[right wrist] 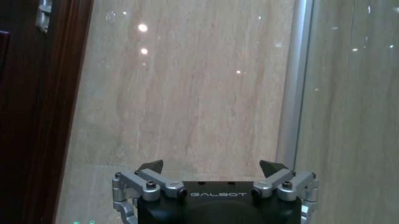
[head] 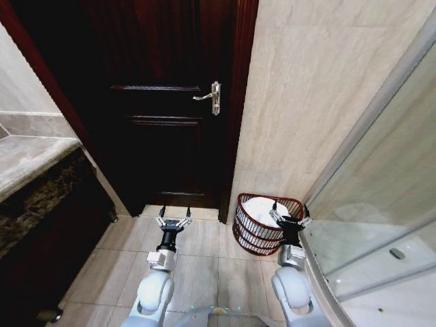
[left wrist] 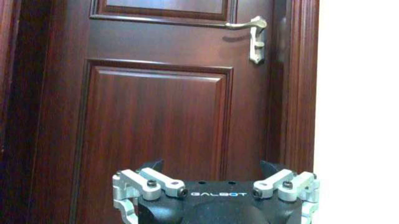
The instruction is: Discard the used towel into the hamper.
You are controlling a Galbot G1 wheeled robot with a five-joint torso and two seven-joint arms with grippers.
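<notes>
Head view: the hamper [head: 262,228] stands on the tiled floor [head: 204,266] in the far right corner, against the beige wall [head: 306,95] and just left of the curved glass shower screen [head: 388,204]. A white towel [head: 264,208] lies inside it, bunched up and rising to about the rim. The right gripper [head: 291,221] hangs at the hamper's near right edge, overlapping the rim, its fingers spread apart and holding nothing; whether it touches the wire I cannot tell. The left gripper [head: 174,222] is held low over the floor, left of the hamper and well apart from it, pointing toward the dark wooden door [head: 163,102]; its fingers are also spread and empty. The door fills the far middle of the scene, with a metal lever handle [head: 210,97] near its right edge. At the left a stone counter [head: 27,160] runs along the wall. In the left wrist view the left gripper [left wrist: 212,167] faces the door panels, fingertips wide apart, with the handle [left wrist: 252,35] high up beyond it. In the right wrist view the right gripper [right wrist: 212,167] faces the beige wall, its tips likewise parted, with the door frame [right wrist: 59,102] on one side and the metal edge of the shower screen [right wrist: 293,84] on the other.
</notes>
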